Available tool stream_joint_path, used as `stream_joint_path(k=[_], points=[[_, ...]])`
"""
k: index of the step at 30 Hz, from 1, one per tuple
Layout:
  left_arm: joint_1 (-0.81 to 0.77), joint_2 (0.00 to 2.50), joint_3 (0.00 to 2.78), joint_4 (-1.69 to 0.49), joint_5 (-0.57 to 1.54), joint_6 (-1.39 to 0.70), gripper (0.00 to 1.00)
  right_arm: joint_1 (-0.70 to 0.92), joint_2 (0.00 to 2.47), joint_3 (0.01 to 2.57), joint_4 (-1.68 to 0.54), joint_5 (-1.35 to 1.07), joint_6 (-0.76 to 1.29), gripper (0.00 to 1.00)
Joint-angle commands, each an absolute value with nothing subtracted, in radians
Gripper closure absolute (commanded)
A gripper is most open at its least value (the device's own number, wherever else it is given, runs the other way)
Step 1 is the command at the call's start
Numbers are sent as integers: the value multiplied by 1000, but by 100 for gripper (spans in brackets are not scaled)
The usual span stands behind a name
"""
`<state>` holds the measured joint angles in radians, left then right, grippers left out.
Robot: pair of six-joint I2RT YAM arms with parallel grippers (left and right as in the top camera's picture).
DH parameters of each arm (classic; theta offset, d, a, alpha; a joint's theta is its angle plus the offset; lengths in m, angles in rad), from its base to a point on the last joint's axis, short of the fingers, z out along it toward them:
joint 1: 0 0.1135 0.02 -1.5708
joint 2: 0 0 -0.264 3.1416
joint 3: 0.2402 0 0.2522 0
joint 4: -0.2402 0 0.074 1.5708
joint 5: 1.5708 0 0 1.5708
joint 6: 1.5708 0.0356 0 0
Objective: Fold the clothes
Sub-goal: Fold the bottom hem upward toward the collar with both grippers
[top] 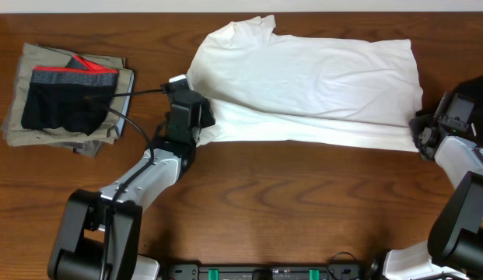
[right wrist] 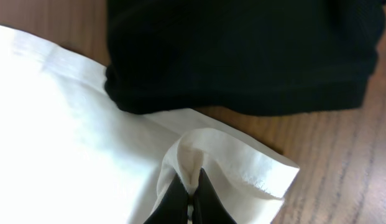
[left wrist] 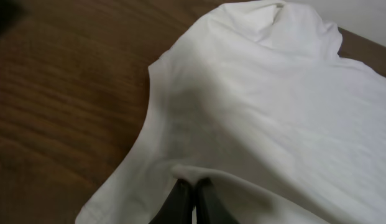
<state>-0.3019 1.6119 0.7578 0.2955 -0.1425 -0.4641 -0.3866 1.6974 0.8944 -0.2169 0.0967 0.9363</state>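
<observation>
The white T-shirt (top: 311, 82) lies spread across the far middle of the table, folded lengthwise, with its collar at the left. My left gripper (top: 196, 124) is shut on a pinch of the shirt's near left edge (left wrist: 191, 177). My right gripper (top: 421, 138) is shut on a pinch of the shirt's near right hem corner (right wrist: 194, 171). A plain black garment (right wrist: 242, 53) lies just beyond that corner in the right wrist view; it also shows at the right edge of the overhead view (top: 473, 87).
A stack of khaki-grey folded pieces (top: 39, 120) with black shorts with a red-and-grey waistband (top: 66, 97) on top lies at the far left. Bare wooden table (top: 303, 202) runs along the front.
</observation>
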Motion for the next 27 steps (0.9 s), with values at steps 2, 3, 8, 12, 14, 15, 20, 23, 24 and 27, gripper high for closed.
stream_joint_path(k=[2,3,8,12,14,15,20,23,24,27], points=[[-295,1645,771,335,-178,-411,94,-378,1705,895,-180,115,953,98],[-295,1651,771,346,-178,-411,94,-378,1705,895,-168,115,953,98],[-295,1674,771,410,-182,-411,94,-378,1710,895,-109,94,953,99],[-295,1682,771,421,-200,-411,94,-365,1733,895,-60,70,953,97],[-295,1684,771,421,-201,-411,94,-354,1749,896,-43,63,954,97],[-295,1684,771,421,-205,-411,94,-347,1759,896,-35,63,954,97],[-295,1686,771,420,-222,-385,86,-315,1814,896,7,63,953,92],[-295,1686,771,421,-223,-351,51,-307,1829,896,19,67,953,78],[-295,1686,771,421,-223,-342,35,-307,1829,896,20,71,953,76],[-295,1686,771,422,-223,-321,18,-311,1824,899,21,78,945,57]])
